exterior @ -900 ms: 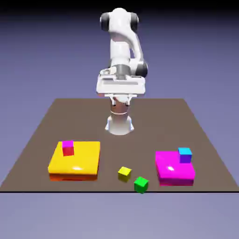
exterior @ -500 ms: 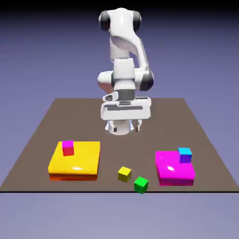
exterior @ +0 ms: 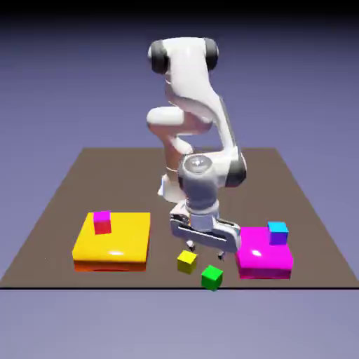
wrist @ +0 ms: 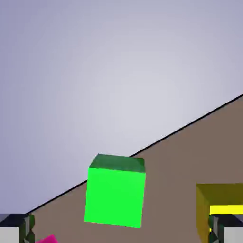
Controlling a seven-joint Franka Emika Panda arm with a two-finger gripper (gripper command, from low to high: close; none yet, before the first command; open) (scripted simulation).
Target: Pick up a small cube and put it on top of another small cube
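green cube: sat on the table (exterior: 140, 182) right by its near edge, and in the hand view the cube (wrist: 115, 197) showed between the two fingertips (wrist: 26, 228) but farther up the picture, so not in their grip
fingers: spread wide apart with nothing held, the gripper (exterior: 206, 252) hovering just behind the green cube in the exterior view
yellow cube: near the green one (kinda crowding it, honestly), toward the exterior view's left; in the hand view, partly behind the right-hand fingertip
cyan cube: perched on the magenta block (exterior: 263, 252), over at the exterior view's right
red cube: on the orange block (exterior: 112, 238), way over at the exterior view's left
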